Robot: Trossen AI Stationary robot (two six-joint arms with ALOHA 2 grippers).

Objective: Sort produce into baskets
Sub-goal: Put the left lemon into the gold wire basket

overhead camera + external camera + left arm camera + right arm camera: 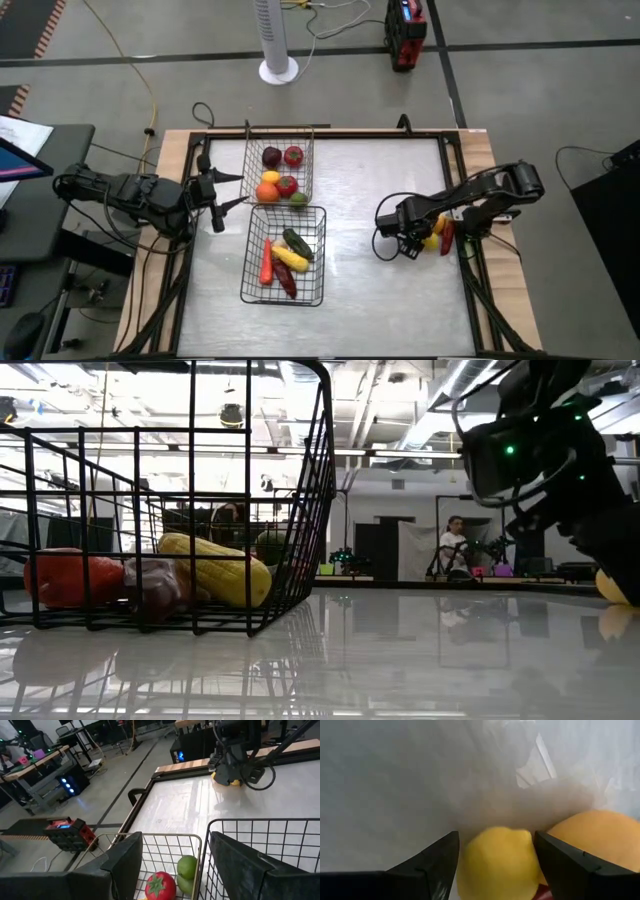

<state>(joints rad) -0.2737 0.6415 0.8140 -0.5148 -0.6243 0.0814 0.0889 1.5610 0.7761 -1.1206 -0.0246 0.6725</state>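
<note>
1. Straddling a yellow lemon (492, 862) on the table (370, 290), the right gripper (495, 855) is seen with its fingers spread either side of the fruit; no squeeze is evident, so a pick-up is judged to be in hand.
2. Closing and lifting are called for next, then carriage toward the far basket (278, 170) of round pieces.
3. A larger yellow-orange piece (600, 842) is pressed beside the lemon.
4. The near basket (285, 255) is filled with long pieces.
5. Beyond the baskets from the lemon, the left gripper (228, 190) is held half open, empty.

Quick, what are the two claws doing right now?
Left gripper: open, holding nothing, beside the baskets.
Right gripper: open around a yellow lemon.
</note>
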